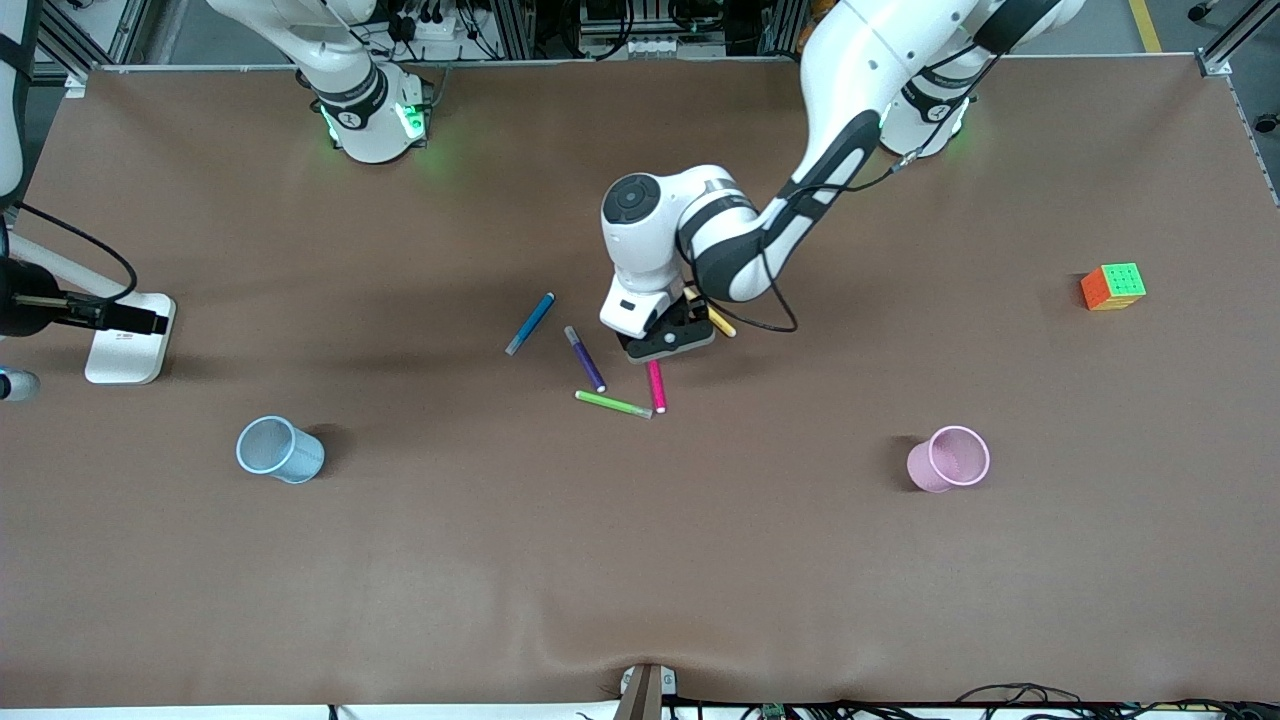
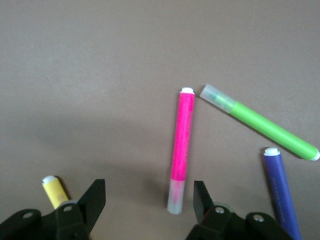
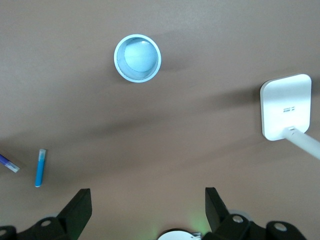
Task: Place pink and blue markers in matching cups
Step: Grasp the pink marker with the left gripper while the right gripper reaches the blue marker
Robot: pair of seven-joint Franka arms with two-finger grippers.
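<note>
You're lining up on the pink marker (image 2: pixel 181 150), lying on the desk among the other pens. Left gripper (image 2: pixel 149 200) hovers low, jaws wide and empty; descend astride it. Right gripper (image 3: pixel 148 210) waits, jaws open.

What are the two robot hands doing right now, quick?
Left gripper: open, holding nothing, low over the pink marker.
Right gripper: open, empty, waiting up high over the table.

High front camera faces the arms; both wrist cameras look down at the table (image 1: pixel 640 560).
</note>
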